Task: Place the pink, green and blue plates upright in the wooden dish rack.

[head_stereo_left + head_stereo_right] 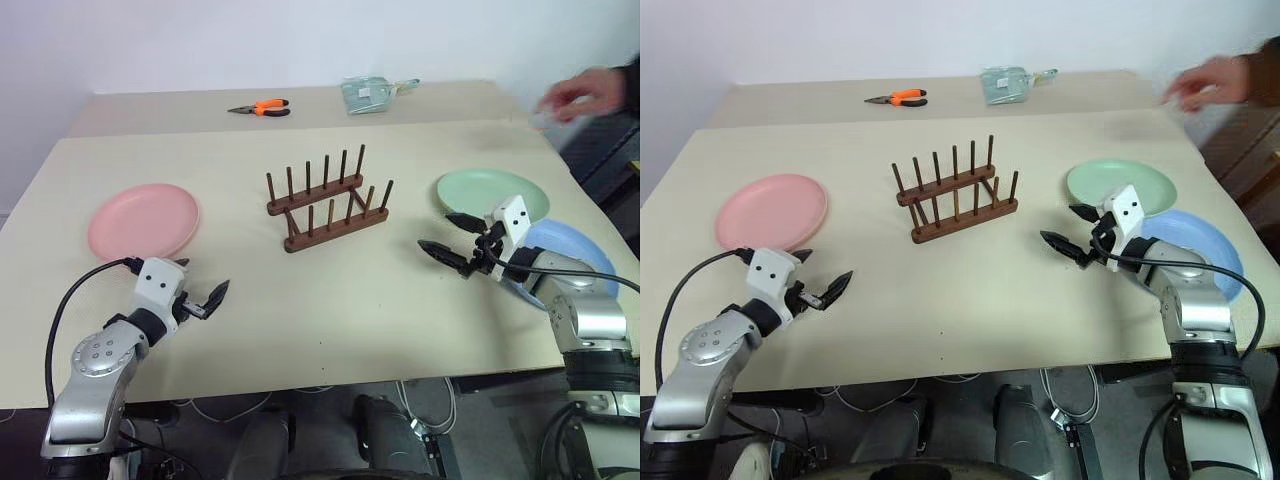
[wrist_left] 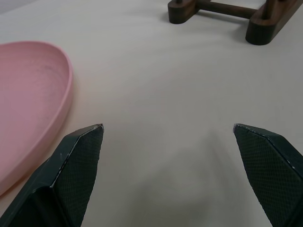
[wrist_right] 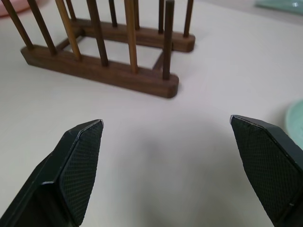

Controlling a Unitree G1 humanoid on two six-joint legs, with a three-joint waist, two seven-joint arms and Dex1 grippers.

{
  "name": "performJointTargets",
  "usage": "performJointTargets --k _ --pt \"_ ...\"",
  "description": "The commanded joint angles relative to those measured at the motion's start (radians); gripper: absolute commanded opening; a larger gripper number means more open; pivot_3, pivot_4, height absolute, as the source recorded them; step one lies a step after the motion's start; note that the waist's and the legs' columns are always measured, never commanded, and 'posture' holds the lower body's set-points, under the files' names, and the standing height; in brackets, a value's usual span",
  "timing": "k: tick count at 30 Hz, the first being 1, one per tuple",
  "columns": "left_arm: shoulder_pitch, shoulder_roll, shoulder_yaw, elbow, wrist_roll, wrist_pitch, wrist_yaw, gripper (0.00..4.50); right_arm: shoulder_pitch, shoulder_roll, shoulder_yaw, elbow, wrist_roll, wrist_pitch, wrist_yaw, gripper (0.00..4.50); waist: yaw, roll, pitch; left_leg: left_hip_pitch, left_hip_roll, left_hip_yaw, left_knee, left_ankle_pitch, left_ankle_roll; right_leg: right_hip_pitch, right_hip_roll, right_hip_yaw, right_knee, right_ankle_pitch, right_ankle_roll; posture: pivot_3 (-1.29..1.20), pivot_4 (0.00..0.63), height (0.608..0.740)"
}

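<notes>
— Where do the plates lie?
— Pink plate [image 1: 143,220] flat at the counter's [image 1: 330,300] left, just beyond the spread, empty left claw [image 1: 197,295]; green plate [image 1: 491,192] and blue plate [image 1: 572,250] right, beside the spread, empty right claw [image 1: 446,240].
— And the rack [image 1: 328,200]?
— Empty, mid-counter between both claws. Pliers [image 1: 262,108] and a person's hand [image 1: 585,93] sit far off — nothing in the way.
</notes>
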Motion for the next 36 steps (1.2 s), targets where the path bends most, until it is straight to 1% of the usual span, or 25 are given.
performJointTargets --k 1,5,8,13,16,19,22,24,26,29,32,33,34,36 --pt "-0.007 -0.006 0.002 -0.029 0.003 -0.016 0.018 4.50 -0.040 0.013 0.013 -0.013 -0.012 -0.031 0.000 4.40 -0.002 0.000 0.000 0.000 0.000 0.000 0.000 0.000 0.000 0.000 0.000 0.000 0.000 0.000 0.000 0.00 0.150 0.740" --pt "0.015 -0.014 0.007 -0.058 0.001 -0.008 0.031 4.50 -0.073 0.027 0.039 0.013 -0.035 -0.057 0.002 4.40 -0.002 0.000 0.000 0.000 0.000 0.000 0.000 0.000 0.000 0.000 0.000 0.000 0.000 0.000 0.000 0.00 0.150 0.740" --pt "0.024 -0.008 -0.006 -0.074 0.003 0.000 0.028 4.50 -0.085 0.039 0.051 -0.003 -0.035 -0.053 -0.001 4.40 0.001 0.000 0.000 0.000 0.000 0.000 0.000 0.000 0.000 0.000 0.000 0.000 0.000 0.000 0.000 0.00 0.150 0.740" --pt "-0.040 0.010 -0.063 -0.050 -0.013 0.022 -0.024 4.50 -0.032 0.033 0.117 -0.094 -0.040 -0.012 0.047 4.40 0.003 0.000 0.000 0.000 0.000 0.000 0.001 0.000 0.000 0.000 0.000 0.000 0.000 0.000 0.000 0.00 0.150 0.740" --pt "-0.201 0.030 -0.188 0.098 0.020 0.007 -0.130 4.50 0.046 0.064 0.165 -0.230 -0.055 0.005 0.003 4.40 0.011 0.000 0.000 0.000 -0.001 -0.002 0.001 0.000 0.000 0.000 0.000 -0.001 0.001 0.000 0.000 0.00 0.150 0.740" --pt "-0.305 0.034 -0.243 0.224 0.026 -0.028 -0.201 4.50 0.092 0.084 0.178 -0.323 -0.048 0.048 -0.040 4.40 0.001 0.000 0.000 0.000 -0.001 -0.001 0.001 0.000 0.000 0.000 0.000 -0.001 0.002 0.000 0.001 0.00 0.150 0.740" --pt "-0.501 0.011 -0.331 0.485 0.074 -0.103 -0.290 4.50 0.176 0.099 0.190 -0.448 -0.051 0.083 -0.094 4.40 0.003 -0.001 0.000 -0.001 -0.001 -0.002 0.001 0.000 0.000 0.000 0.000 -0.001 0.002 0.002 0.003 0.00 0.150 0.740" --pt "-0.583 -0.012 -0.360 0.612 0.082 -0.145 -0.342 4.50 0.214 0.106 0.191 -0.499 -0.054 0.099 -0.127 4.40 0.009 -0.001 -0.001 -0.001 -0.001 -0.003 0.001 0.000 0.000 0.000 0.000 -0.002 0.002 0.002 0.004 0.00 0.150 0.740" --pt "-0.646 -0.022 -0.393 0.731 0.129 -0.233 -0.359 4.50 0.246 0.113 0.193 -0.538 -0.064 0.111 -0.161 4.40 0.006 -0.001 -0.001 -0.001 -0.001 -0.003 0.001 0.000 0.000 0.000 0.000 -0.002 0.001 0.002 0.004 0.00 0.150 0.740" --pt "-0.733 -0.069 -0.406 0.880 0.140 -0.296 -0.391 4.50 0.290 0.113 0.193 -0.580 -0.079 0.115 -0.197 4.40 0.006 -0.002 -0.002 0.000 -0.001 -0.003 0.001 0.000 0.000 0.001 0.000 -0.002 0.001 0.002 0.004 0.00 0.150 0.740" --pt "-0.759 -0.099 -0.412 0.928 0.122 -0.312 -0.468 3.75 0.311 0.112 0.191 -0.594 -0.093 0.113 -0.222 4.50 0.005 -0.002 -0.002 0.000 -0.001 -0.003 0.001 0.000 0.000 0.001 0.000 -0.002 0.001 0.001 0.005 0.00 0.150 0.740" --pt "-0.764 -0.108 -0.409 0.935 0.119 -0.310 -0.479 3.15 0.313 0.111 0.188 -0.595 -0.091 0.115 -0.226 4.50 0.005 -0.002 -0.002 0.000 -0.001 -0.003 0.001 0.000 0.000 0.001 0.000 -0.002 0.001 0.001 0.005 0.00 0.150 0.740" --pt "-0.768 -0.115 -0.406 0.942 0.122 -0.314 -0.481 2.74 0.313 0.110 0.185 -0.594 -0.091 0.115 -0.229 4.50 0.005 -0.002 -0.002 0.000 -0.001 -0.003 0.001 0.000 0.000 0.001 0.000 -0.002 0.001 0.001 0.005 0.00 0.150 0.740" --pt "-0.772 -0.123 -0.401 0.953 0.132 -0.324 -0.477 1.73 0.313 0.109 0.184 -0.592 -0.092 0.113 -0.232 4.50 0.006 -0.002 -0.002 0.000 -0.001 -0.003 0.001 0.000 0.000 0.001 0.000 -0.002 0.001 0.001 0.005 0.00 0.150 0.740"
